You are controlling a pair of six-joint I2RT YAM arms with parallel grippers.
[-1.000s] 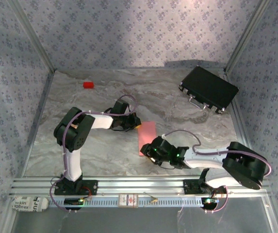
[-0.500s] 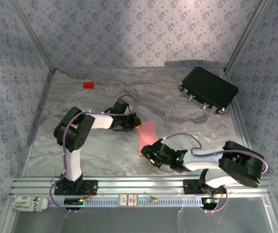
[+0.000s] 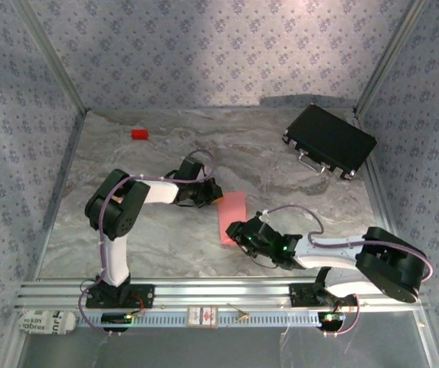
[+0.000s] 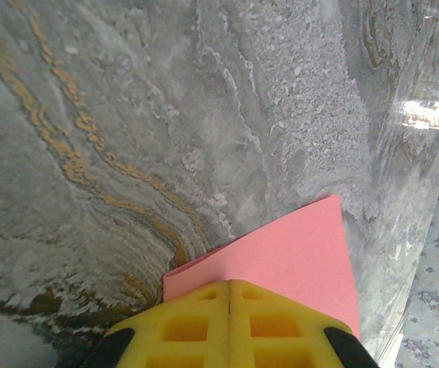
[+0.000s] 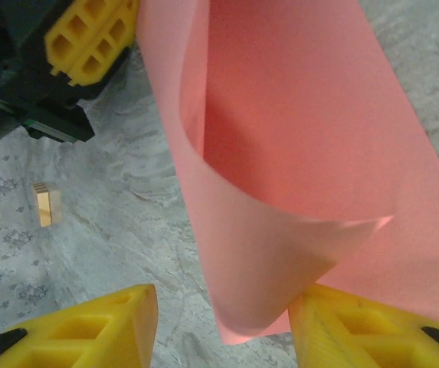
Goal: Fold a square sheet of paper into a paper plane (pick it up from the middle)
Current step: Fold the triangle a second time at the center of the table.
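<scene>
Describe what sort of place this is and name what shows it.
Probably a robotics lab test cell: a left arm and a right arm bolted to an aluminium rail, a marble-patterned table, and patterned screens on three sides.

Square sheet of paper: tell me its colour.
The sheet is plain salmon pink, clearest in the right wrist view.

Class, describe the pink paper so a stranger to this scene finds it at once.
Start at the grey marble table; near its middle sits the square sheet of paper. It is thin, salmon-pink and curled over itself, unlike the small red block far left and the black case far right.
</scene>
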